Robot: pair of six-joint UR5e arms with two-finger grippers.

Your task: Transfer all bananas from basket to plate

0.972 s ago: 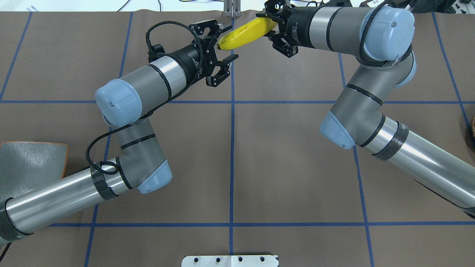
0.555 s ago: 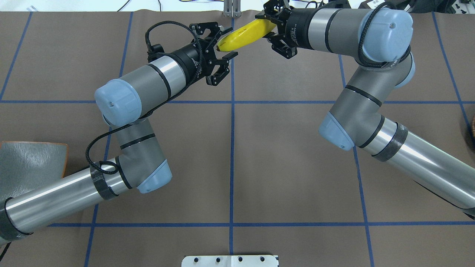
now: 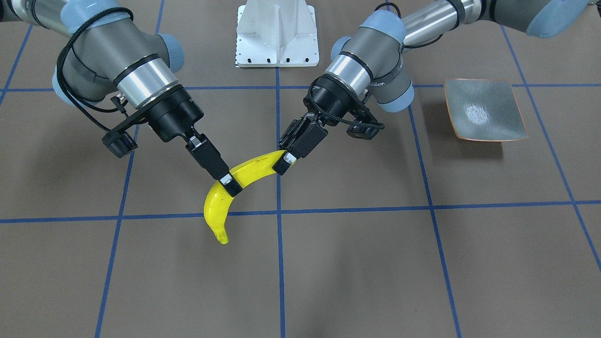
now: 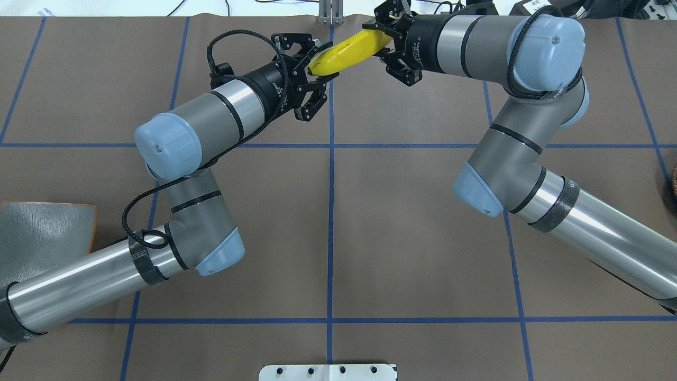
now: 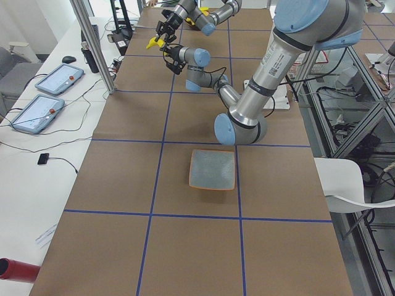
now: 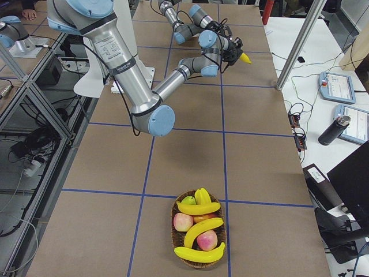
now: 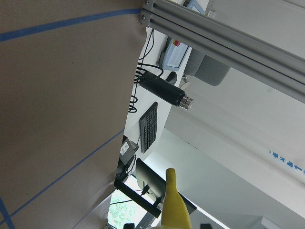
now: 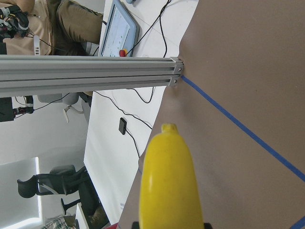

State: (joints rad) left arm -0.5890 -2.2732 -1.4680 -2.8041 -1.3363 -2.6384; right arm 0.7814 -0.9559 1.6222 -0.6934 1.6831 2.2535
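Observation:
One yellow banana (image 3: pixel 249 171) hangs above the table near its far edge, between both arms. My right gripper (image 3: pixel 230 183) is shut on its middle, and my left gripper (image 3: pixel 285 162) is still closing its fingers around the end nearest the plate. In the overhead view the banana (image 4: pixel 349 50) spans from the left gripper (image 4: pixel 320 62) to the right gripper (image 4: pixel 383 42). The grey-green plate (image 3: pixel 483 110) with an orange rim sits bare on my left side. The basket (image 6: pixel 199 262), at my right end, holds other bananas (image 6: pixel 203 229) among apples.
The white robot base (image 3: pixel 277 33) stands at the near table edge. An aluminium post (image 8: pixel 90 74) rises just beyond the far edge. Tablets, cables and a seated person lie past that edge. Blue tape lines grid the brown table cover.
My left gripper stayed at the banana's end and its fingers narrowed from wide open to about half open around it. The right arm shifted slightly left with the banana.

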